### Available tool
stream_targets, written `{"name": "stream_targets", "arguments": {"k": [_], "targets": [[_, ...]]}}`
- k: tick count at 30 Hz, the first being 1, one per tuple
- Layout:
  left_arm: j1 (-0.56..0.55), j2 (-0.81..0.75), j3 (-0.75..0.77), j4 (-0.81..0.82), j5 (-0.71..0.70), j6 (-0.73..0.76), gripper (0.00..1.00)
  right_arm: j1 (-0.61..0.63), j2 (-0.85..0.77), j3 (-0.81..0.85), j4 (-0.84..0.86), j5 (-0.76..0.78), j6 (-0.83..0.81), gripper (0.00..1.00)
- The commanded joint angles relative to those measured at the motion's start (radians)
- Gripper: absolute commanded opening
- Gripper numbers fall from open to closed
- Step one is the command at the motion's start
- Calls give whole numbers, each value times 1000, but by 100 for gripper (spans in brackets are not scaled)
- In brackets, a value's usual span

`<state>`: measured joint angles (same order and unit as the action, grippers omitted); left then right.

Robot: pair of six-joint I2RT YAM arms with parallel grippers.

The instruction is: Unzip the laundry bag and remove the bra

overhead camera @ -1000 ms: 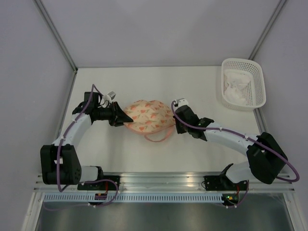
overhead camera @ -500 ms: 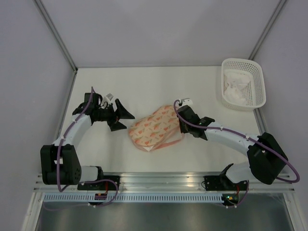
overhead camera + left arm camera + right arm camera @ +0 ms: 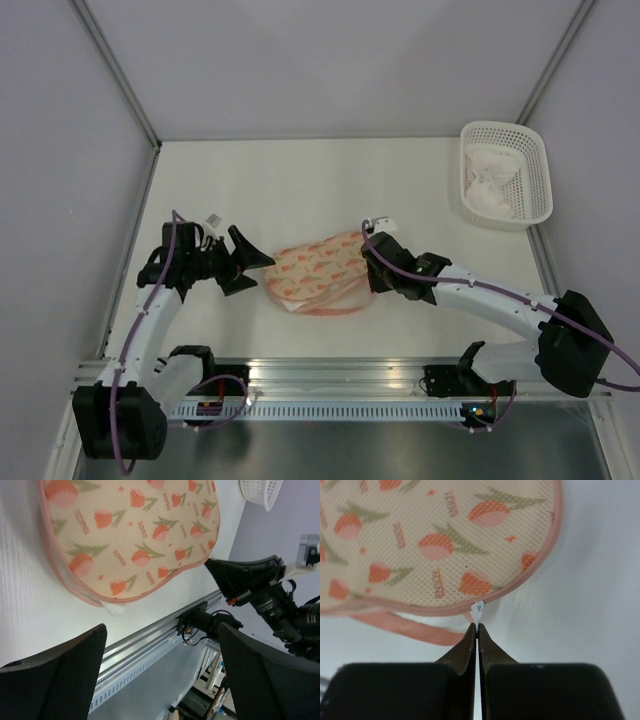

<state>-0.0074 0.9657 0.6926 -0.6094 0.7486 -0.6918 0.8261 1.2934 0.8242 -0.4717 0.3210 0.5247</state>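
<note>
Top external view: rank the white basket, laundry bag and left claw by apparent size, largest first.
1. white basket, narrowly largest
2. laundry bag, close behind
3. left claw, clearly smallest

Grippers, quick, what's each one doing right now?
Left gripper: open, holding nothing.
Right gripper: closed on the zipper pull of the laundry bag.

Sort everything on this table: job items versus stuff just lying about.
Job: cream, orange-print mesh laundry bag with pink trim; its white zipper pull, pinched by the right gripper; the open left gripper.
Lying about: white lattice plastic basket holding white cloth.
</note>
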Motion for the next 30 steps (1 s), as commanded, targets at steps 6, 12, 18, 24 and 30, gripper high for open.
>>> {"name": "stream_targets", "arguments": {"k": [6, 12, 18, 24, 30], "targets": [[-12, -264, -90, -64, -54, -261, 100, 192, 36, 72, 80, -272, 34, 1], [-14, -425, -85, -145, -98, -377, 100, 216, 116, 93, 270, -417, 34, 0], [-14, -466, -119, -182, -141, -429, 100, 217, 220, 171, 435, -548, 12, 0], [-14, -463, -179, -142, -167, -486, 100, 217, 273, 202, 562, -628, -18, 1], [-16, -412, -243, -58, -173, -535, 100, 217, 319, 230, 574, -643, -40, 0]]}}
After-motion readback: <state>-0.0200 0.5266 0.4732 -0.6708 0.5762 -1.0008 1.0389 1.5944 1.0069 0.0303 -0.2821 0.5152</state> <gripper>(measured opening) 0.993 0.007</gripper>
